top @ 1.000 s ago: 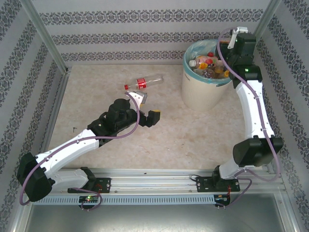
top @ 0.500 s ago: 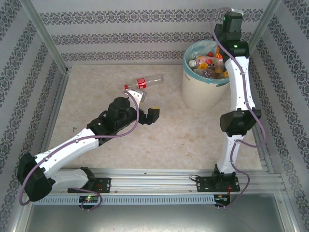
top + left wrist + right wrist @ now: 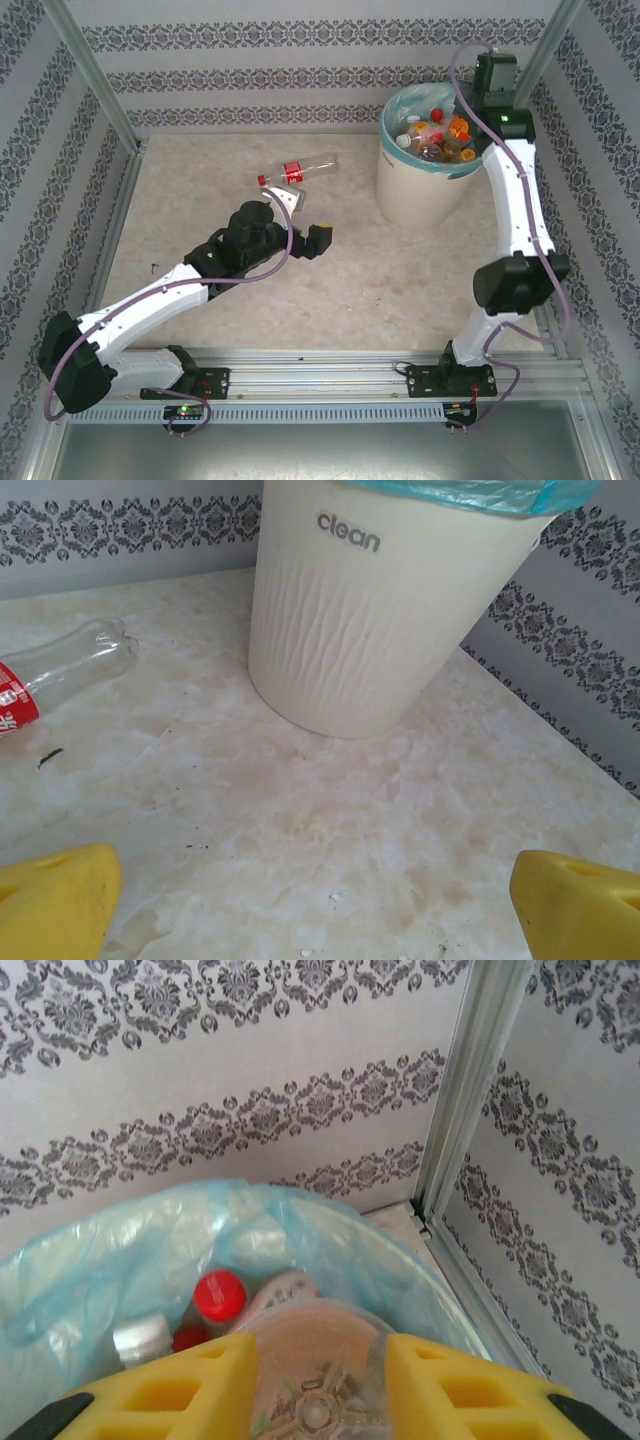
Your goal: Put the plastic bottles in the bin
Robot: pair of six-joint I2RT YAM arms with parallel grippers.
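Note:
One clear plastic bottle (image 3: 298,170) with a red label and red cap lies on the table just beyond my left gripper (image 3: 303,218). That gripper is wide open and holds nothing. In the left wrist view the bottle (image 3: 60,670) is at the far left and the gripper (image 3: 320,910) faces the bin (image 3: 380,630). The cream bin (image 3: 420,190) holds several bottles (image 3: 435,135). My right gripper (image 3: 490,80) hangs over its far rim. In the right wrist view a clear bottle's base (image 3: 320,1380) fills the gap of that gripper (image 3: 320,1390). Whether it is gripped is unclear.
Patterned walls and metal posts (image 3: 545,50) close in the table on three sides. The teal liner (image 3: 330,1250) folds over the bin rim, with a red cap (image 3: 220,1295) inside. Bare tabletop (image 3: 400,280) lies between the two arms.
The right arm swung about above the bin and its jaws widened, then narrowed. The bottles in the bin lie differently. The left arm crept slightly towards the bin.

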